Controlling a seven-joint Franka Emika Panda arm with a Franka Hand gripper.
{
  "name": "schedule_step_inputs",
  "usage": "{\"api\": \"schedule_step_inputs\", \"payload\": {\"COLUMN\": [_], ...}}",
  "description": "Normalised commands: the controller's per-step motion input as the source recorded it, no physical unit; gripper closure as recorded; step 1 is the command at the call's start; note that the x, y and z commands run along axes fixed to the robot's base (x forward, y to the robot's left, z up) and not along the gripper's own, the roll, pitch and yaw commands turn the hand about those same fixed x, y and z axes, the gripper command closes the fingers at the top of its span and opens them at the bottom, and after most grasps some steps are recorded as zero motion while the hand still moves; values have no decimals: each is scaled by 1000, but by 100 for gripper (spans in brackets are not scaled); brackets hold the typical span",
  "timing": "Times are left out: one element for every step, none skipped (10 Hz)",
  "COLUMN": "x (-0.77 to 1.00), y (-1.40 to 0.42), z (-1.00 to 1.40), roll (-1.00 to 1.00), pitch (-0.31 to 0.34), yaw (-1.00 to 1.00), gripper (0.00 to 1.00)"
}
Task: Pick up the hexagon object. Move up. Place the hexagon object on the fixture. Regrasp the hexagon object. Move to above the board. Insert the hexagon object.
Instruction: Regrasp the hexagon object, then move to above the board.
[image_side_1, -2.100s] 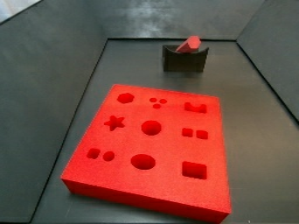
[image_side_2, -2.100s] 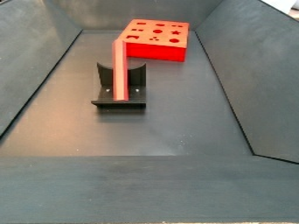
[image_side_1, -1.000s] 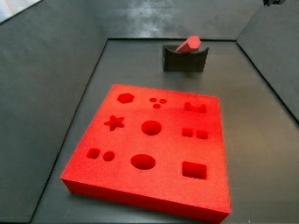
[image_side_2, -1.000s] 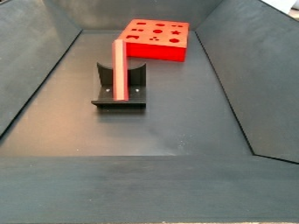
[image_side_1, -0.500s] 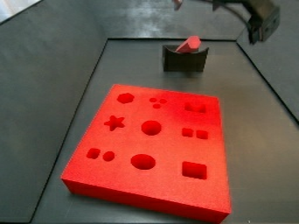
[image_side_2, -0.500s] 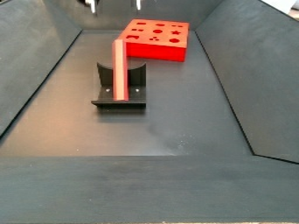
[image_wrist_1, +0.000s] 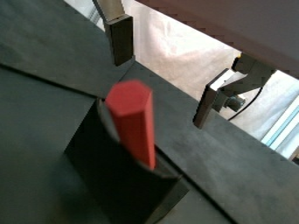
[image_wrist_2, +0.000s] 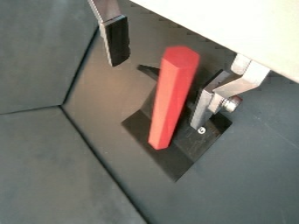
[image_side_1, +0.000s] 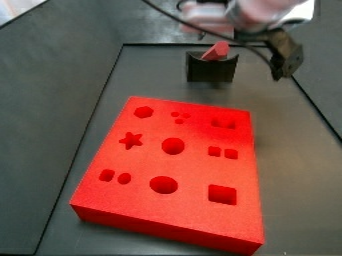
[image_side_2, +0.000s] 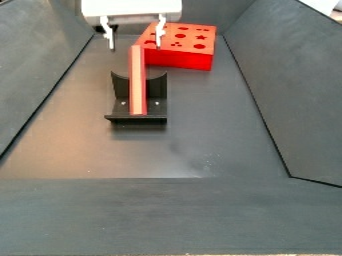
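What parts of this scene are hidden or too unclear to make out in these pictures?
- The gripper: its body is cut off by the frame's top edge in a side view, and blurred in the other side view.
- The hexagon object: its lower end sits in the fixture, so how it rests there is hidden.
- The board: its near left corner is hidden behind the hexagon object.

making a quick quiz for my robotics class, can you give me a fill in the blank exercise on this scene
1. The long salmon-red hexagon bar leans in the notch of the small dark ____.
2. The gripper hovers above the bar's upper end with its silver fingers ____, one on each side and neither touching it.
3. The bright red board with shaped holes lies flat on the dark ____.

Missing words: fixture; open; floor
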Motion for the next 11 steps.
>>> {"api": "schedule_step_inputs", "payload": {"x": [48, 45, 51, 0, -170, -171, -169, -150, -148, -152, -158], "y": [18, 11, 6, 0, -464, -464, -453, -408, -397, -377, -360], "z": [-724, -503, -290, 0, 1000, 1000, 1000, 1000, 1000, 1000, 1000], "roll": [54, 53, 55, 0, 285, 279, 261, 151, 115, 73, 48], "pitch": [-43, -17, 4, 0, -247, -249, -254, -270, -268, -245, -204], "yaw": [-72, -57, -38, 0, 218, 215, 177, 39, -8, -81, -125], "gripper": [0, 0, 0, 100, 100, 100, 100, 100, 100, 100, 100]}}
